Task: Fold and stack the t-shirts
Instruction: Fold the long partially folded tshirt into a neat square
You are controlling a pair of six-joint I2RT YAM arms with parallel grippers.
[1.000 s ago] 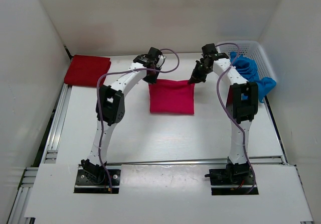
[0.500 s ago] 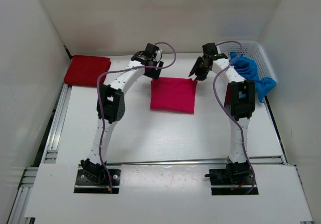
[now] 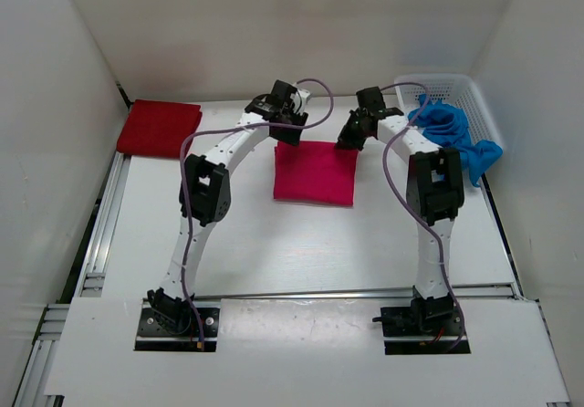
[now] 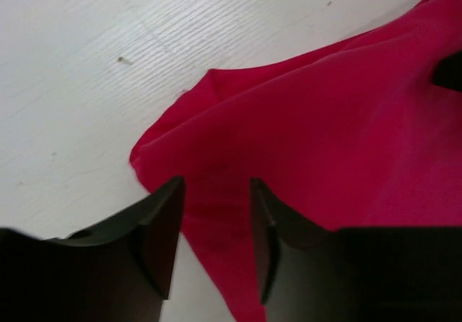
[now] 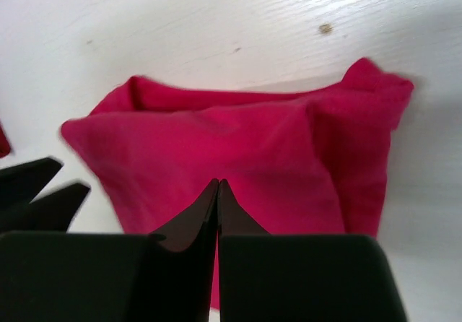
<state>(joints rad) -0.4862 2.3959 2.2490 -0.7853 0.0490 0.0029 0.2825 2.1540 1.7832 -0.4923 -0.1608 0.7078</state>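
The magenta-pink t-shirt [image 3: 315, 174] lies folded in a rough square at the table's middle. My left gripper [image 3: 290, 134] hovers over its far left corner [image 4: 209, 105]; in the left wrist view the left gripper [image 4: 215, 186] is open, with cloth showing through the gap and nothing gripped. My right gripper [image 3: 348, 140] is at the far right corner; in the right wrist view the right gripper [image 5: 218, 183] is shut and empty just above the magenta-pink shirt [image 5: 238, 149]. The dark red t-shirt [image 3: 158, 127] lies folded at the far left. The bright blue t-shirt [image 3: 452, 126] is bunched up in the basket.
A white mesh basket [image 3: 467, 86] stands at the far right corner, with blue cloth spilling over its near side [image 3: 484, 159]. White walls close in the table on three sides. Metal rails run along the left edge [image 3: 100, 234] and the near edge.
Both grippers let go of the magenta-pink shirt's far corners, and it now lies flat. The right gripper shut again empty and shifted left; the left gripper opened.
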